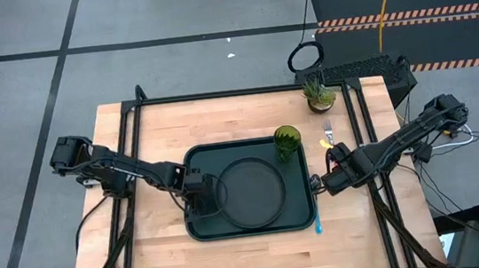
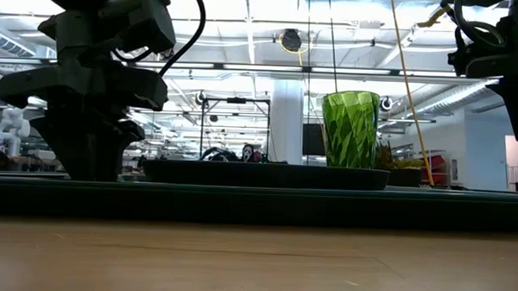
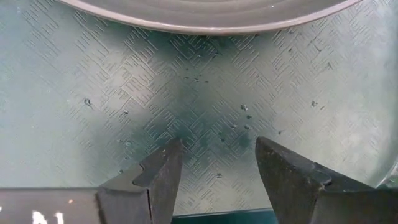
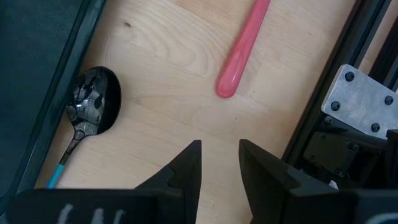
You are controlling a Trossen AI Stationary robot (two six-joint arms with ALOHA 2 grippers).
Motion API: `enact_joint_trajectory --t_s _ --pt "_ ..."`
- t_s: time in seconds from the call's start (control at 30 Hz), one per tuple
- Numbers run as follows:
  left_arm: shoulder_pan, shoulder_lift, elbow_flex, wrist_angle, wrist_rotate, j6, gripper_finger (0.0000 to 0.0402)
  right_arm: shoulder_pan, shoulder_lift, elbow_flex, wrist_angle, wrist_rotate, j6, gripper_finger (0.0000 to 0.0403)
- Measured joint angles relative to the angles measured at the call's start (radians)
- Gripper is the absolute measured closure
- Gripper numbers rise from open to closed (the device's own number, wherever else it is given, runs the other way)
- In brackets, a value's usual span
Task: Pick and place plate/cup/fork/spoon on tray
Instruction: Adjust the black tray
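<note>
The dark plate [image 1: 250, 193] lies flat on the dark green tray [image 1: 203, 230] in the middle of the table. The green cup [image 1: 287, 142] stands upright in the tray's far right corner. The spoon [image 4: 93, 104] lies on the table along the tray's right edge, with its blue handle [image 1: 318, 225] toward the near side. The fork [image 1: 328, 131] lies on the table to the right of the cup; its pink handle [image 4: 241, 56] shows in the right wrist view. My left gripper [image 3: 214, 165] is open just above the tray's floor, left of the plate. My right gripper [image 4: 220, 163] hovers above the bare table between spoon and fork, open by a narrow gap.
A small potted grassy plant [image 1: 317, 94] stands at the table's far right. A dark metal frame [image 4: 348, 93] runs along the table's right side, close to my right gripper. Bare wood [image 1: 238, 116] lies beyond the tray's far edge and to its left.
</note>
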Motion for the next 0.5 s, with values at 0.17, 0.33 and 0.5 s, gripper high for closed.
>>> enact_joint_trajectory --t_s 0.17,0.33,0.5 --pt "0.001 0.0 0.0 0.0 -0.018 0.003 0.0192 0.0 0.0 0.0 0.0 0.0 0.0 0.0303" --pt "0.001 0.0 0.0 0.0 -0.021 0.003 0.0192 0.0 0.0 0.0 0.0 0.0 0.0 0.0303" --pt "0.001 0.0 0.0 0.0 -0.028 0.011 0.0192 0.0 0.0 0.0 0.008 0.0 0.0 0.0303"
